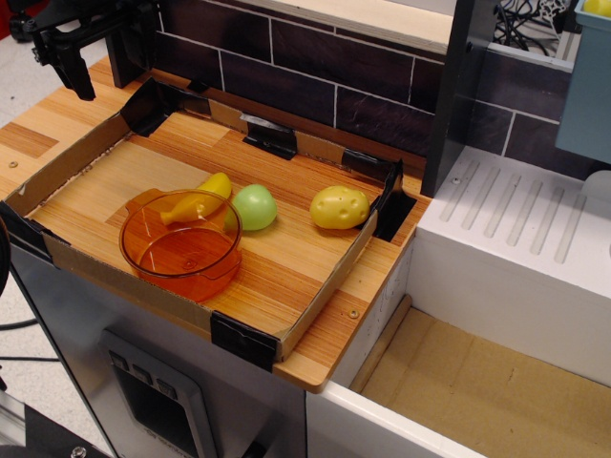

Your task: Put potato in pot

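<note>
Lumpy yellow plastic potato sits on wooden tabletop right of pale green round fruit, apart from transparent orange plastic pot; black gripper far top-left (jaw state unreadable).

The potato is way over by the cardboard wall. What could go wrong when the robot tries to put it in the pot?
1. The potato lies near the cardboard wall and a black corner clip, so the gripper might bump them.
2. The green fruit sits between potato and pot; a low carry could knock it.
3. A slim yellow piece rests on the table behind the pot and could be hit or nudged when the potato drops.
</note>
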Tool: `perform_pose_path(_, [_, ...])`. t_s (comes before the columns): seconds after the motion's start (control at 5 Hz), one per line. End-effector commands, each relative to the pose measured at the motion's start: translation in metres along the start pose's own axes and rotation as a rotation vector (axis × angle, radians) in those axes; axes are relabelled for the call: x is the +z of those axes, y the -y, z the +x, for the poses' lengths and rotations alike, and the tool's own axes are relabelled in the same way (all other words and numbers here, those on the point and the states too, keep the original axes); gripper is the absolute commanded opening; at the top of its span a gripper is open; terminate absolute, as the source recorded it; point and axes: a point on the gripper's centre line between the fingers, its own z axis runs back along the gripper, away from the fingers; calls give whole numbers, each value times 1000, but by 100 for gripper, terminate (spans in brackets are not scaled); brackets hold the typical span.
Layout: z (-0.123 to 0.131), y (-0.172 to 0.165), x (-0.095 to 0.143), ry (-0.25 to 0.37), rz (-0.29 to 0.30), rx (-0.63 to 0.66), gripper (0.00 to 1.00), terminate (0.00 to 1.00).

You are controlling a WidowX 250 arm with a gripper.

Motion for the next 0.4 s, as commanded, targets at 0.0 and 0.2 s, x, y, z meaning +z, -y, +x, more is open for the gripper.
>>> perform_pose_path(0.0, [0, 0, 0, 0, 0, 0, 100, 0])
perform_pose_path(0.2, [-19, 1, 19, -93, -32, 248, 100, 0])
